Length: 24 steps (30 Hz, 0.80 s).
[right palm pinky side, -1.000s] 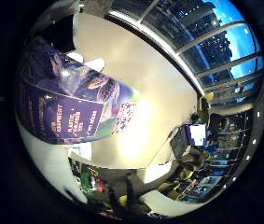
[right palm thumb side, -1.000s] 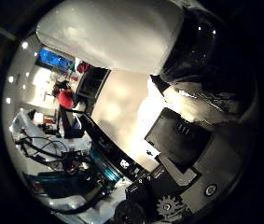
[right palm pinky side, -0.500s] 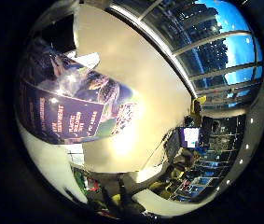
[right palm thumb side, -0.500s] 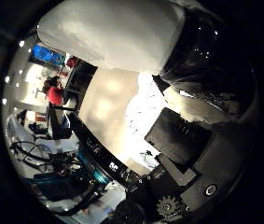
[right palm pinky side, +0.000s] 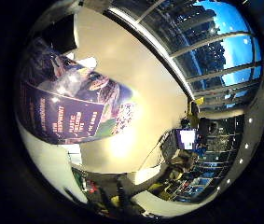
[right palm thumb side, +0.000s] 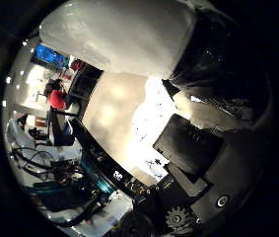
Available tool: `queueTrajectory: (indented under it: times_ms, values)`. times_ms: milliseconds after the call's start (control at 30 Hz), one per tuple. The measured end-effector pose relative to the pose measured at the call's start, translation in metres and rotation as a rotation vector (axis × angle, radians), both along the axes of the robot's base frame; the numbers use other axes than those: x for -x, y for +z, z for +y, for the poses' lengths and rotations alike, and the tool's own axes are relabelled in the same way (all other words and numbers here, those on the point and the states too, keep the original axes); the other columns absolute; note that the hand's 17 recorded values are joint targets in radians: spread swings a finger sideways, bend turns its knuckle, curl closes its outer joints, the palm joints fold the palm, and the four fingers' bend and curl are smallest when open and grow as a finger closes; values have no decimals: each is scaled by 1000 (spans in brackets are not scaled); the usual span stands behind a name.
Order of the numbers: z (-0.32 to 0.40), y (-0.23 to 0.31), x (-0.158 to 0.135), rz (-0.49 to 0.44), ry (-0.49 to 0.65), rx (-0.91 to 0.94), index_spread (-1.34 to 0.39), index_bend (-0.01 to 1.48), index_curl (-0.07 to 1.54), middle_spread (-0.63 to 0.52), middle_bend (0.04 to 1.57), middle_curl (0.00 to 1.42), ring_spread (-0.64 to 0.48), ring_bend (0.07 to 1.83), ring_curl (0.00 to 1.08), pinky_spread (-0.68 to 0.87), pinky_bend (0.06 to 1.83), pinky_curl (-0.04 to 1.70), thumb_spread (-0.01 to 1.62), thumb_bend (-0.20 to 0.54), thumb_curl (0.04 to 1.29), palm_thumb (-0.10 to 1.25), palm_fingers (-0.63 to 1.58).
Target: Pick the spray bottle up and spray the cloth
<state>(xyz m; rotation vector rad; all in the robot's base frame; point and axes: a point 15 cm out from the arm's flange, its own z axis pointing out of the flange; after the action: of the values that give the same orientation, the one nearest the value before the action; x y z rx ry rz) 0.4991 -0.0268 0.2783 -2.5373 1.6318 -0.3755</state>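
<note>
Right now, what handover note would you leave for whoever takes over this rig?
Right hand: only its black body shows; grip cannot be told.
White plastic spray bottle with a dark blue printed label: fills much of the view, close against the palm.
Cloth: in view, by the hand.
Done: bottle reached.
Left: confirm the hold, spray the cloth.

Office-like lab: monitor, large windows, cluttered desks.
</note>
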Motion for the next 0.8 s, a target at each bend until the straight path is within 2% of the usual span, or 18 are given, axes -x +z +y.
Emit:
queueTrajectory:
  times_ms: [100, 200, 467, 800]
  values:
    - [4, -30, 15, 57, -5, -11, -289, 1032, 1054, -145, 1354, 855, -273, 1299, 950, -161, 1018, 1605, 781, -18, 848, 1017, 1078]
    - [6, -41, 22, 64, -13, -22, -289, 1032, 1054, -145, 1354, 856, -273, 1299, 950, -161, 1018, 1605, 781, -18, 849, 1016, 1078]
    - [61, -6, 21, -3, -56, -216, -289, 1033, 1054, -145, 1355, 856, -276, 1295, 955, -161, 1026, 1607, 775, -18, 851, 1013, 1076]
    - [203, 56, 36, -54, 35, -531, -289, 1041, 1057, -145, 1353, 856, -275, 1296, 953, -160, 1025, 1608, 771, -18, 854, 1012, 1080]
